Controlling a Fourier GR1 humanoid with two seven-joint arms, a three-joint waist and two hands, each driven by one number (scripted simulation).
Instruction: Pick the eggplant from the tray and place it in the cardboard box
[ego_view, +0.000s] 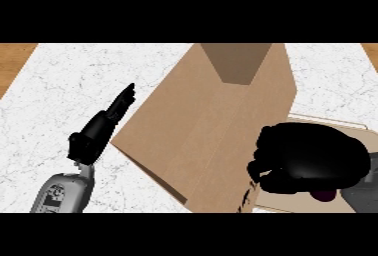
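The tall cardboard box (214, 120) stands in the middle of the counter, its open top facing up. To its right lies a beige tray (325, 122), mostly covered by my right hand (314, 157). That hand is curled downward over the tray. A small dark purple patch of the eggplant (325, 195) shows under its lower edge. My left hand (96, 135) rests left of the box, fingers straight and pointing up toward the box's left wall, holding nothing.
The white marble counter (74, 85) runs left and behind the box. Wooden floor (15, 55) shows at the far upper corners. The box's left wall slopes close to my left hand.
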